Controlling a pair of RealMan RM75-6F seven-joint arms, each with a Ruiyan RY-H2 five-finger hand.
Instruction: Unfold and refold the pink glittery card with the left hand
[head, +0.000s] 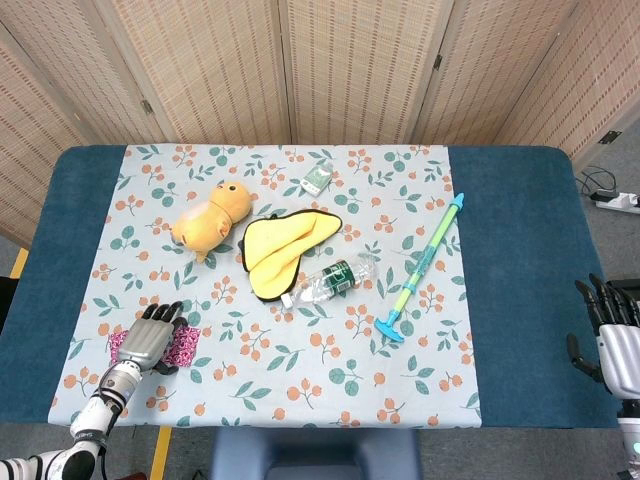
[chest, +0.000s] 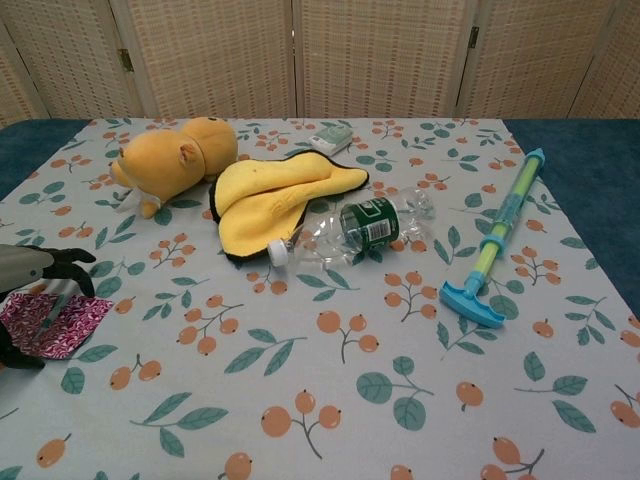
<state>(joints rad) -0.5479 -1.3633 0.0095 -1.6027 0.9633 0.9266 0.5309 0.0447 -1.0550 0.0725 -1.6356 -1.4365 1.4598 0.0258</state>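
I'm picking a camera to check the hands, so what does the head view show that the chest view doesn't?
Only the head view shows the right hand, off the table's right edge and holding nothing, plus the left hand from above, lying over the pink glittery card. The chest view shows the card's surface close up, with dark fingertips over it. Both show the plush toy, yellow cloth, bottle and blue-green tube.

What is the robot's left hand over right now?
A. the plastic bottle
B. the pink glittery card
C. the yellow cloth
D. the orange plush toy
B. In the head view the left hand lies over the pink glittery card at the near left of the table, far from the cloth, bottle and plush toy; the chest view shows the same card under its dark fingers.
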